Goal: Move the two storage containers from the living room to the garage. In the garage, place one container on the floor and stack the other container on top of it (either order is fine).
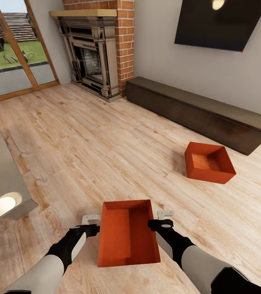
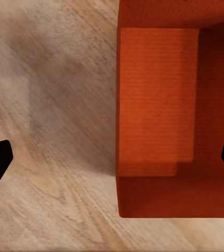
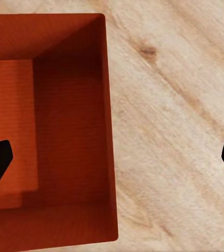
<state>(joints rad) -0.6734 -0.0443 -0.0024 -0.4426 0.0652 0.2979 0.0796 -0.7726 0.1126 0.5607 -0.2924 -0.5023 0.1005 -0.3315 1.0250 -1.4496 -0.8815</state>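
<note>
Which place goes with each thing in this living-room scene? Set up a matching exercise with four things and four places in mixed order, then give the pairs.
Things
1. near storage container
2. far storage container
3. fireplace
4. TV

Places
A. on the wall above the long dark cabinet
B. against the brick column, beside the glass door
C. on the wood floor just in front of the cabinet
D. between the left hand and right hand, one open hand straddling each side wall

Pairs: 1-D, 2-C, 3-B, 4-A
</note>
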